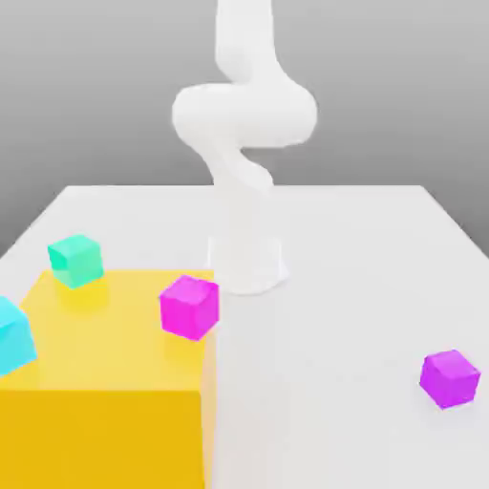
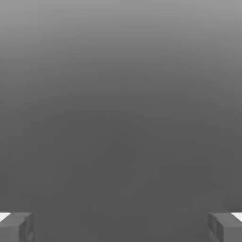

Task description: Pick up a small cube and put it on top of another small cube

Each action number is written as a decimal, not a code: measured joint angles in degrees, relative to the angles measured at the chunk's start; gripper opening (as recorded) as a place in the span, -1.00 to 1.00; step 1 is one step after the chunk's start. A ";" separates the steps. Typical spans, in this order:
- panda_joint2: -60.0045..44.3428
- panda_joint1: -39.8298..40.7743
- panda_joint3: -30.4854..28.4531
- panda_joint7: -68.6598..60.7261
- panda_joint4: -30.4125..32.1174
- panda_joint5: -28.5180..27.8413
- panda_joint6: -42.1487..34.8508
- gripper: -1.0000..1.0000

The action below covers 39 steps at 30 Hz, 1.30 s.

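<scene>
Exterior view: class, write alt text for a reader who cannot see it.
A white robot arm rises from a white table. At the exterior view's left, a big yellow block carries a green cube, a cyan cube and a magenta cube. A small violet-purple cube sits alone at the right.

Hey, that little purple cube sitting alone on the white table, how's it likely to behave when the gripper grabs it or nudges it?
The purple cube looks rigid with flat faces, so it should sit square between the gripper fingers rather than squash. Its glossy finish hints it may be a bit slippery. Pushed across the smooth white table, it will probably slide rather than roll or tip, being as low as it is wide.
</scene>
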State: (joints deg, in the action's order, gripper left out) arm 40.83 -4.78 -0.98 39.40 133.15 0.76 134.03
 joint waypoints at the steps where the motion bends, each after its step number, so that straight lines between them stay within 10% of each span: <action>1: -2.16 -1.94 -0.32 -2.85 0.59 0.43 0.98 0.00; 17: -34.16 -23.96 2.51 -44.23 9.33 5.69 15.35 0.00; 30: -60.02 -33.68 4.14 -56.90 12.46 -4.73 30.77 0.00; 31: -61.63 -33.95 3.83 -56.72 12.19 -4.96 32.08 -1.00; 39: -60.42 -33.85 3.99 -56.79 12.41 -4.91 30.99 -1.00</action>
State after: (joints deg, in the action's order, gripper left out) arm -19.59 -38.63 3.01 -17.39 145.56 -4.15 165.02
